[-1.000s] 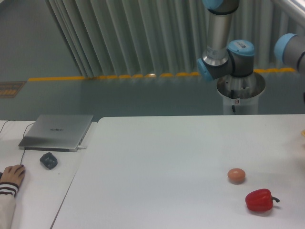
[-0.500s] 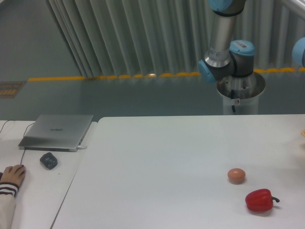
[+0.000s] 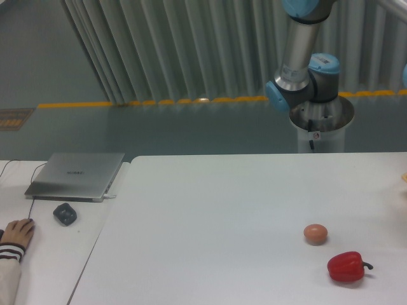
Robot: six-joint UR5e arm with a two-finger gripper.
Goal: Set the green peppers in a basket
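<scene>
The green peppers are out of view, and so is the basket. Only the arm's base and lower joints show, standing behind the white table's far edge at the upper right. The rest of the arm runs out past the right and top borders, so my gripper is not in the frame.
A brown egg-like ball and a red bell pepper with a dark stem lie on the white table at the right front. On the left side table are a closed laptop, a grey mouse and a person's hand.
The arm's upper links have swung right, the blue joint at the right edge slipping almost out of the frame. The things on the table have stayed put.
</scene>
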